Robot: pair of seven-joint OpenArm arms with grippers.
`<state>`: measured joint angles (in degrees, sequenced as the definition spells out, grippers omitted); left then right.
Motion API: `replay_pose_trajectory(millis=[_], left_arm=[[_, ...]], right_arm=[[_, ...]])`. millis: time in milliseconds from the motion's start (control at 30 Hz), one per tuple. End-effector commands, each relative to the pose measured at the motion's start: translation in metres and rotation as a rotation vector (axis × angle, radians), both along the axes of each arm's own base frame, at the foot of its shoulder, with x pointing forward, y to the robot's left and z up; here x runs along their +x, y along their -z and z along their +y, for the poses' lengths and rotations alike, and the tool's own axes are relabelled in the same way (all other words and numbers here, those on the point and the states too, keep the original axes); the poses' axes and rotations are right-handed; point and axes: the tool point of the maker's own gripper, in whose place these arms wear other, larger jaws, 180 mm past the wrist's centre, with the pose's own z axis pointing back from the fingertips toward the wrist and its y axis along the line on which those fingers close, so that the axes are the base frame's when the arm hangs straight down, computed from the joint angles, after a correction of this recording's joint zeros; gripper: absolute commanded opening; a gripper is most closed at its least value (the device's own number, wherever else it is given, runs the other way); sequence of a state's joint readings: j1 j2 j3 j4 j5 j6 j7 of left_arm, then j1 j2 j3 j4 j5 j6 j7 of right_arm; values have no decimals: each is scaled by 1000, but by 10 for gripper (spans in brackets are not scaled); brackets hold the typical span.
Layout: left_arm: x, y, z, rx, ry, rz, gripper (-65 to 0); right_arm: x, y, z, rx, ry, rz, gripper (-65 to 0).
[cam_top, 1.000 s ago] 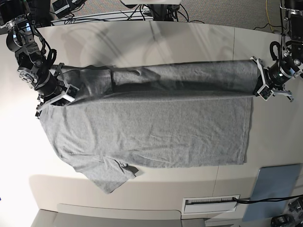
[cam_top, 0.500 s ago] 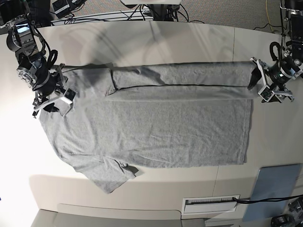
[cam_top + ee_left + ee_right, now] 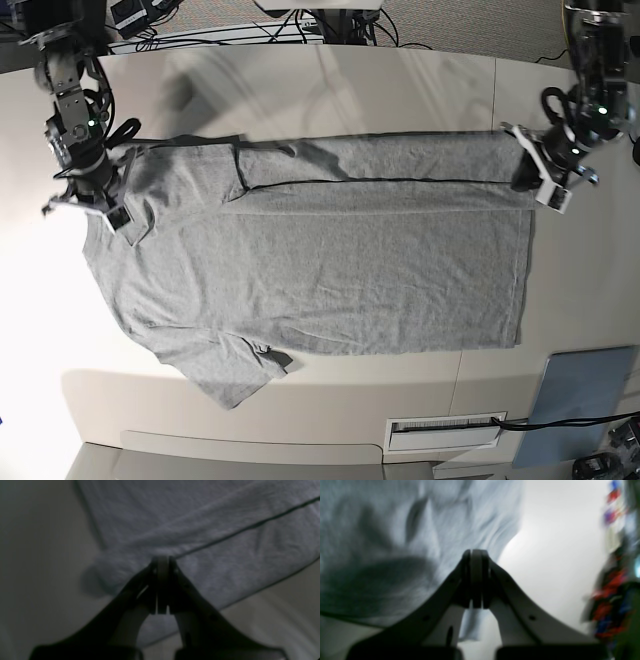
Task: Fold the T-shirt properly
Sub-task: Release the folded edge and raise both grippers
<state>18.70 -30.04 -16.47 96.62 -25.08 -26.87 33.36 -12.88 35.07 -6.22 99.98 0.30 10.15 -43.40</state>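
The heather-grey T-shirt lies spread across the table, plain side up. Its far long edge is folded over into a strip, and one sleeve sticks out at the near left. My left gripper hovers at the strip's right end, shut, with nothing between its fingers; the cloth lies under it. My right gripper is over the shirt's left end by the shoulder, also shut and empty, above rumpled fabric.
A blue-grey pad sits at the table's near right corner beside a white slotted panel. Cables run behind the table's far edge. Bare tabletop stretches beyond the shirt.
Both grippers let go of the folded edge, opened, then shut again and moved a little sideways. The folded strip has settled flat on the shirt.
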Motion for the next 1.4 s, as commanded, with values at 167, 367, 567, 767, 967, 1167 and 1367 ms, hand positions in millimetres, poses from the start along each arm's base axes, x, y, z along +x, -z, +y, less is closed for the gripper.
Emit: replay_pose_trajectory(millis=[167, 367, 567, 767, 967, 1167, 1367], left_arm=[[7, 3, -6, -75, -145, -27, -650], [-20, 51, -7, -127, -194, 109, -650], [-62, 70, -7, -113, -189, 210, -650], [-108, 78, -5, -82, -171, 289, -650], [-146, 77, 5, -64, -171, 342, -650], [-168, 64, 6, -115, -129, 349, -650], [-161, 55, 8, -109, -109, 321, -650]], right_arm=[[1, 16, -16, 73, 90, -18, -650], [-22, 49, -22, 113, 103, 109, -650], [-47, 58, -19, 86, 73, 148, -650], [-72, 52, -7, 26, 19, 157, -650], [-106, 49, -17, -40, 20, 194, -650], [-127, 38, -42, -74, 64, 204, -650], [-127, 35, -42, -78, 65, 204, -650]])
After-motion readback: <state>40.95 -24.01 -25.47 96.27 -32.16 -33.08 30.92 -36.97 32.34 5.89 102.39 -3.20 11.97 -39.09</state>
